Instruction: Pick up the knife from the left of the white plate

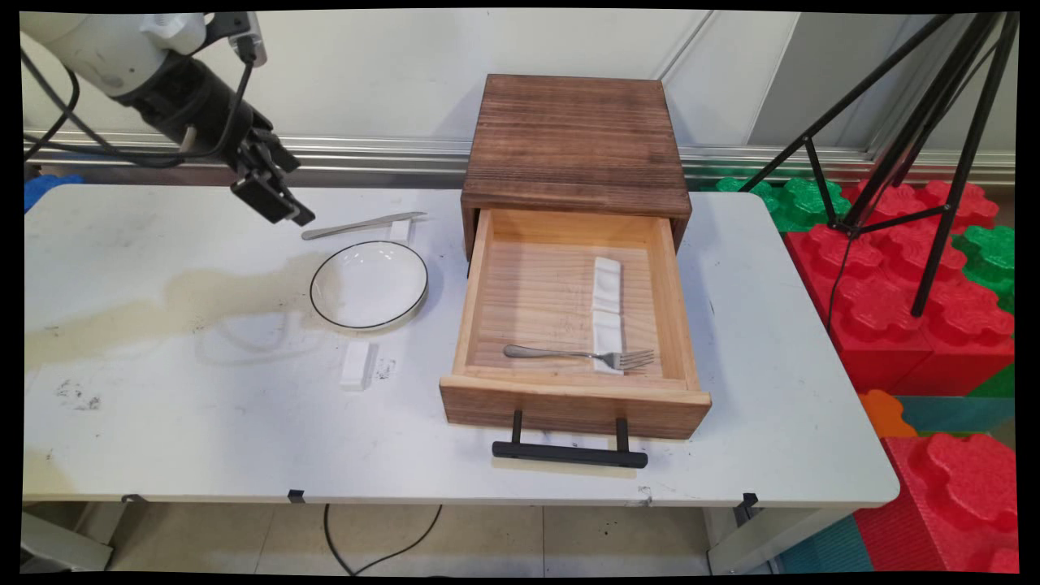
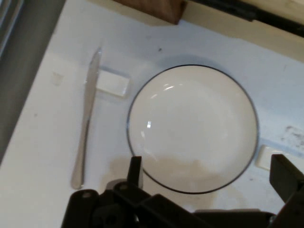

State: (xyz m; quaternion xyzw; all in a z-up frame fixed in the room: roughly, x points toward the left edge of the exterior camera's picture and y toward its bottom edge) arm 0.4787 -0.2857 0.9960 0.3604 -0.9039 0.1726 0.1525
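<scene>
I see the gripper (image 1: 272, 195) hanging empty above the table (image 1: 162, 422), fingers (image 2: 135, 170) spread apart; through the hand view the white plate (image 2: 192, 128) with a dark rim lies between and beyond them. Past the one fingertip lies a butter knife (image 2: 86, 123), its blade resting on a small white rest (image 2: 112, 84); another white rest (image 2: 266, 157) sits beside the other finger. Well off, an open wooden drawer (image 1: 569, 406) holds a fork (image 1: 577, 355) across a white rest (image 1: 607, 313).
</scene>
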